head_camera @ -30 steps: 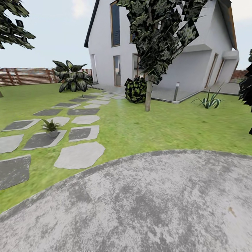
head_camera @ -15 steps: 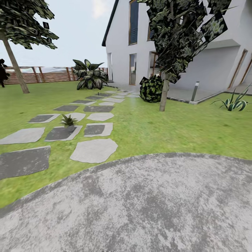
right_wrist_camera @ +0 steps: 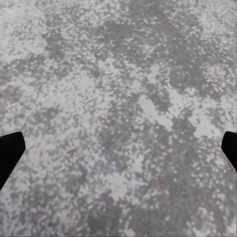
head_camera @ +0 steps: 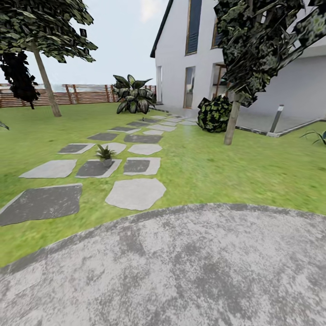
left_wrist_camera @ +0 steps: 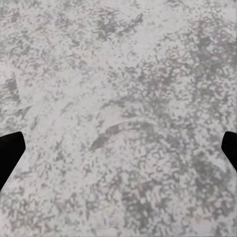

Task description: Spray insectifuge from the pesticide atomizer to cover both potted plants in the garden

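Hovering over the grey speckled patio [left_wrist_camera: 118,98], with both the left gripper [left_wrist_camera: 118,150] and the right gripper [right_wrist_camera: 118,150] standing spread wide, nothing between the fingertips. Lying well ahead of the jaws, across the lawn [head_camera: 203,167]: one potted plant [head_camera: 105,155] sitting on a dark stepping stone [head_camera: 96,168]. Showing no readable writing anywhere.

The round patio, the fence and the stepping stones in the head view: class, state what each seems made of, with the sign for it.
Round patio: seems concrete or stone, matt, from its mottled grey speckle. Fence: likely wood, from the brown horizontal slats and posts. Stepping stones: seem flat cut stone, matt; some are pale grey, some dark, with irregular outlines. All are renders, so the materials stay guesses.
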Motion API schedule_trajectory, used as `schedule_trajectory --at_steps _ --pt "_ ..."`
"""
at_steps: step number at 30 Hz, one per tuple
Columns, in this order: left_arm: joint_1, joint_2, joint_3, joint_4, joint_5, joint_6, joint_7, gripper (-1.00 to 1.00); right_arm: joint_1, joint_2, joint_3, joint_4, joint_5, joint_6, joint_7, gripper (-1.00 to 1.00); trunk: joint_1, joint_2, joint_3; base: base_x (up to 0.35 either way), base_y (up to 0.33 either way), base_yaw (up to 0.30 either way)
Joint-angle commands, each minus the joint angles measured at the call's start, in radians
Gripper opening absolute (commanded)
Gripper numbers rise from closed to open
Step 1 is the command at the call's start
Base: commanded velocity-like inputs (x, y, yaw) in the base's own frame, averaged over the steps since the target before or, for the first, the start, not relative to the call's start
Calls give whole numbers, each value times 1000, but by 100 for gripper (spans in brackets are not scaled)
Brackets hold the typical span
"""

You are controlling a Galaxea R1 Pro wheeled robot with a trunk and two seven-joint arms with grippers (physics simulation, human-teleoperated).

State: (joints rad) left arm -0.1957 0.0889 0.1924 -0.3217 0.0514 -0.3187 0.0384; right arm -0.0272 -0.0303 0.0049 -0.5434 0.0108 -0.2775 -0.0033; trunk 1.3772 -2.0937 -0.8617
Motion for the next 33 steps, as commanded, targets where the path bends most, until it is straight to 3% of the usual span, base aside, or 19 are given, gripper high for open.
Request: schedule_trajectory --at_steps 1,19,33 --pt "-1 0 -2 1 5 -3 2 100 0 0 2 0 1 -2 2 100 0 0 -1 329 0 41" --pt "-1 0 -2 32 4 -5 1 100 0 0 2 0 0 -4 2 100 0 0 -2 338 -3 4" --pt "-1 -1 -2 44 2 -5 -1 100 0 0 -3 2 -2 -5 -2 100 0 0 -17 317 -155 145"
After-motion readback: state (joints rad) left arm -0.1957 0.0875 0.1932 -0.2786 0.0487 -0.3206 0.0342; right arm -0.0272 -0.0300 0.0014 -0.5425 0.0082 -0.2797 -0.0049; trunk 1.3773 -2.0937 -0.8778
